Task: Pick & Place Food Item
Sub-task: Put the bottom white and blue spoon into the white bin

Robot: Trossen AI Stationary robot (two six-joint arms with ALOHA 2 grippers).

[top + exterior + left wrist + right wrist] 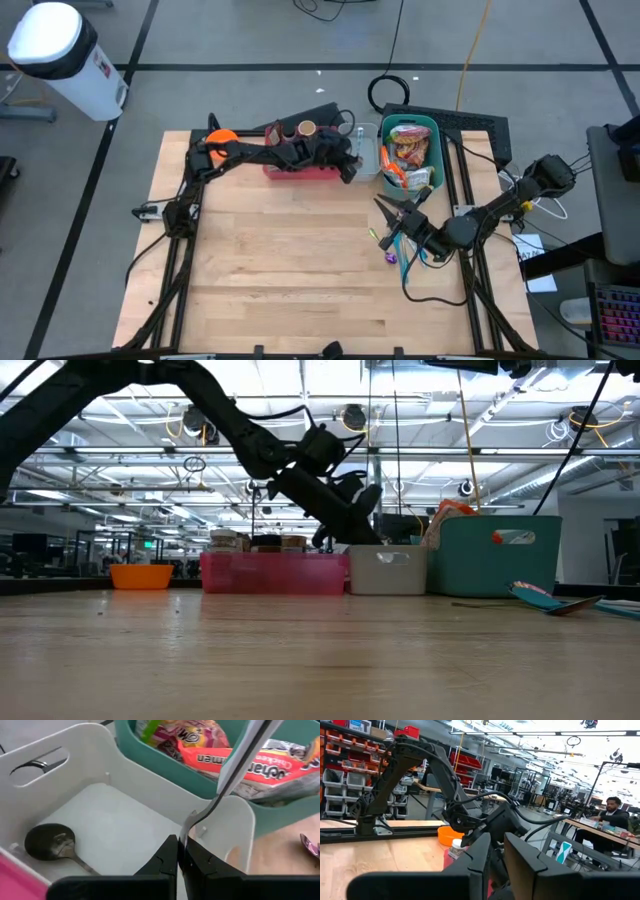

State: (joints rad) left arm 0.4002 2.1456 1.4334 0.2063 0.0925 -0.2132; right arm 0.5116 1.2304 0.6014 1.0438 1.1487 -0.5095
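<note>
Left gripper clenched on fork above white bin; spoon inside; food packets remain in teal bin. Right gripper near-shut, empty.

Surface: wooden table
Far edge: orange bowl, pink bin, white bin, teal bin
Right side: loose utensils

Left gripper jaws clamped together, arm stretched rightward; right gripper raised.
</note>
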